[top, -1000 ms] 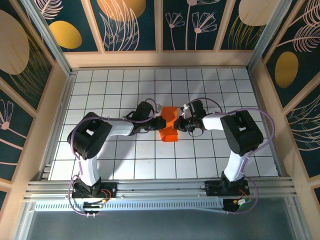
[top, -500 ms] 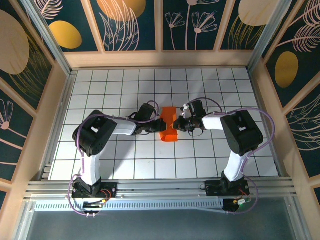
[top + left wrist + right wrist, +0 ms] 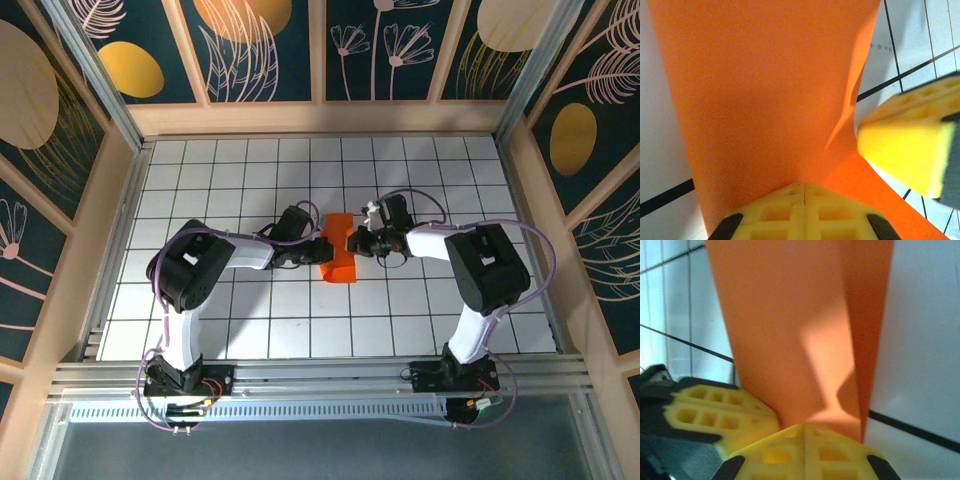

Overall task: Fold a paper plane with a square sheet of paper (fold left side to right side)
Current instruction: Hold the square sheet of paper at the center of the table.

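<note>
Sheet status: orange sheet (image 3: 338, 255) is bright, plain and already folded into a narrow strip running near-to-far, lying mid-table on the white grid table (image 3: 230, 180). In the left wrist view the orange sheet (image 3: 765, 90) is smooth with one soft crease running up from the pads, and its right edge is curling. In the right wrist view the orange sheet (image 3: 790, 315) shows two layers: a wide panel, plus a darker narrow flap along its right side.

Surroundings: wooden walls with dark floral panels (image 3: 265, 45) box the table in on three sides. An aluminium rail (image 3: 320, 375) runs along the near edge. Purple cables (image 3: 535, 265) loop off both arms. The two grippers crowd each other, tips just beside one another over the strip; each wrist view has the other's yellow finger cutting into the frame.

Pose: the left arm (image 3: 185, 275) and right arm (image 3: 485, 265) both have elbows out and forearms lying low, pointing inward to the centre. Left gripper (image 3: 320, 250) has its pads pressed together, pressing down on the sheet's left side. Right gripper (image 3: 352, 240) is pinching the right side, seam closed with both layers running into it.
</note>
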